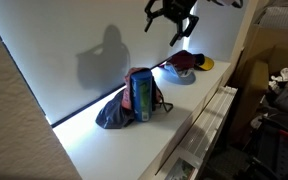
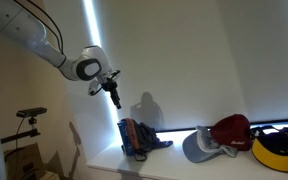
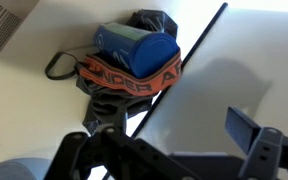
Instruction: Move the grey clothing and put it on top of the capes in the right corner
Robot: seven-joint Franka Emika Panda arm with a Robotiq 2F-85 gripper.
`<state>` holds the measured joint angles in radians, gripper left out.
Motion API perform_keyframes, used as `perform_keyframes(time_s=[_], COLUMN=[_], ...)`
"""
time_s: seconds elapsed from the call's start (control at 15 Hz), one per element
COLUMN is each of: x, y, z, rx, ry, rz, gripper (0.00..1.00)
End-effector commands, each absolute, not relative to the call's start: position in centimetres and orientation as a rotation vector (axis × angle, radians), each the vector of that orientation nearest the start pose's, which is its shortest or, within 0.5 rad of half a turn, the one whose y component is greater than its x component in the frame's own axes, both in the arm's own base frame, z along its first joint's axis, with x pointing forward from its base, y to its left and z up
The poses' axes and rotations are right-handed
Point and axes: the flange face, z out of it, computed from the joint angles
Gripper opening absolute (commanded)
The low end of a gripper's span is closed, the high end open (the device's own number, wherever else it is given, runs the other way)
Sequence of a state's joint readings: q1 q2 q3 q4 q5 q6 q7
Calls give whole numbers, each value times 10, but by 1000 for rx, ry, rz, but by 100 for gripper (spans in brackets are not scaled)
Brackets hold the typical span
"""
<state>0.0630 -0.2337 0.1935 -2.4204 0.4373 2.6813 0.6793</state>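
The grey clothing [image 1: 124, 108] is lying bunched on the white table [image 1: 119, 148], well apart from the caps [image 2: 229, 130], which are sitting at the table's far end. A blue can [image 3: 139, 48] is standing upright on the table, with the clothing's orange-red band [image 3: 134, 78] around it. The gripper [image 2: 114, 97] is hovering in the air above the clothing, not touching it, with its jaws spread apart and holding nothing. In the wrist view, the pile is showing just beyond the gripper's dark fingers [image 3: 84, 150].
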Motion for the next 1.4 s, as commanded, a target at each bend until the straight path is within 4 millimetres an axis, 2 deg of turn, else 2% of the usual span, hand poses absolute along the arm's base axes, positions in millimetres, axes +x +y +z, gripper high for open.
perform_keyframes(time_s=[0.0,0.2,0.47,0.53,0.67,0.8,0.87,0.93,1.13,1.2,1.27,1.33], x=[522,555,601,575,593,600,599,602,603,603,595,596], y=[100,81,50,61,51,50,51,49,43,39,45,42], z=[439,414,362,378,359,356,348,328,301,294,305,299], rx=[-2302,-2154,-2047,-2092,-2077,-2071,-2131,-2186,-2276,-2291,-2267,-2272], ry=[1191,1352,1501,1461,1498,1505,1491,1544,1608,1650,1598,1613], rz=[-465,-428,-144,-245,-185,-177,-109,-21,143,162,108,118], gripper=[100,100,100,100,100,100,100,100,100,100,100,100])
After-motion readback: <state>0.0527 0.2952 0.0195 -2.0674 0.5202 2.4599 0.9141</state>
